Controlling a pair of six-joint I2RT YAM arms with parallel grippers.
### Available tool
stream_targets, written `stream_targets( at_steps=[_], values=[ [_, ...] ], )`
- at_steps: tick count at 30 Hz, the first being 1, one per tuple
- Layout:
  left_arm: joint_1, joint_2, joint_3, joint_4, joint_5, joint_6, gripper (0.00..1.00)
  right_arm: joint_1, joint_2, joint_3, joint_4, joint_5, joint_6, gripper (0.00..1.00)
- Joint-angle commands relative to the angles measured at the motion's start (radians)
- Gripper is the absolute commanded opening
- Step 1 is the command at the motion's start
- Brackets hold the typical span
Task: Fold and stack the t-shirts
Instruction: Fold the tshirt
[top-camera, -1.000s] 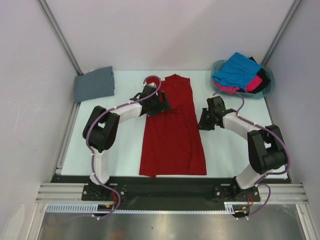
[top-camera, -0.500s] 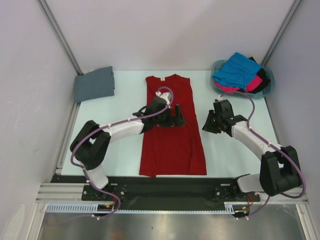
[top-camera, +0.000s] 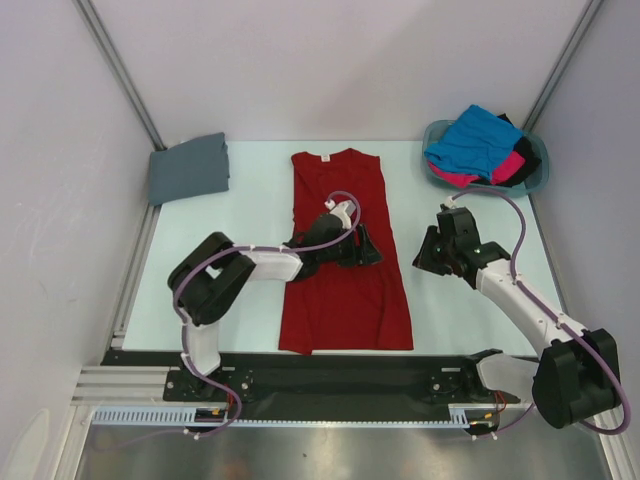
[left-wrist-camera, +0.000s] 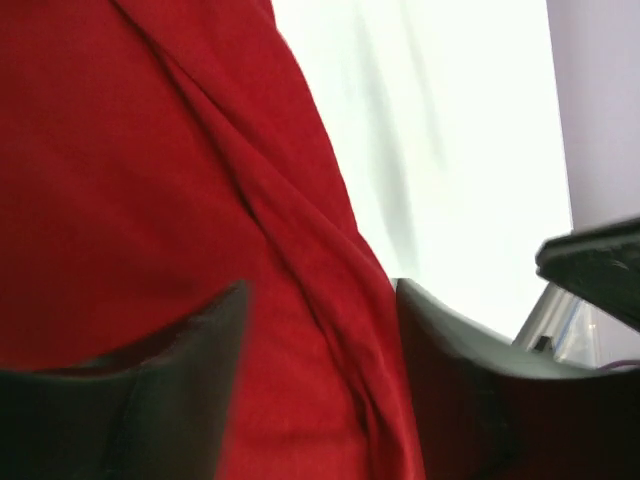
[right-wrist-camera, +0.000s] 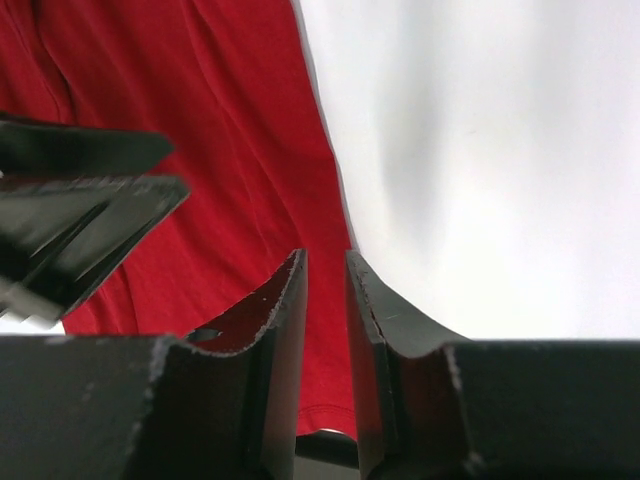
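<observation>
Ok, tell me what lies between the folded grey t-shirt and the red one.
Only bare table separates the grey t-shirt from the red t-shirt, seen from the top camera.

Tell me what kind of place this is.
Probably a robotics lab test cell, not a home laundry room: a white table boxed in by plain panels on aluminium framing, a left arm and right arm bolted at its near edge, and a deep red t-shirt spread flat for folding.
</observation>
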Motion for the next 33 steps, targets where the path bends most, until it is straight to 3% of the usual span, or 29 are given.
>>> stream_targets(
  at_steps=[1, 6, 13, 19, 20, 22, 33],
  values=[
    [0.005, 0.098, 0.025, 0.207, 0.063, -0.065, 0.58, 0.002, -0.015, -0.008, -0.014, 0.014, -0.012, 0.27],
    [0.005, 0.16, -0.004, 0.313, 0.089, -0.133, 0.55, 0.002, -0.015, -0.01, -0.017, 0.014, -0.016, 0.27],
    [0.003, 0.172, -0.028, 0.307, 0.056, -0.116, 0.53, -0.001, 0.006, -0.017, 0.002, 0.008, -0.01, 0.27],
    [0.003, 0.171, -0.021, 0.283, 0.04, -0.107, 0.27, -0.001, 0.013, -0.021, 0.01, 0.01, -0.01, 0.26],
    [0.003, 0.171, -0.018, 0.272, 0.034, -0.099, 0.11, 0.0, 0.017, -0.021, 0.01, 0.008, -0.01, 0.26],
    [0.003, 0.167, -0.014, 0.256, 0.025, -0.091, 0.06, -0.001, 0.019, -0.022, 0.013, 0.007, -0.009, 0.26],
    [-0.001, 0.175, 0.03, 0.218, 0.019, -0.079, 0.0, -0.001, 0.017, -0.03, 0.015, 0.001, -0.009, 0.26]
  ],
)
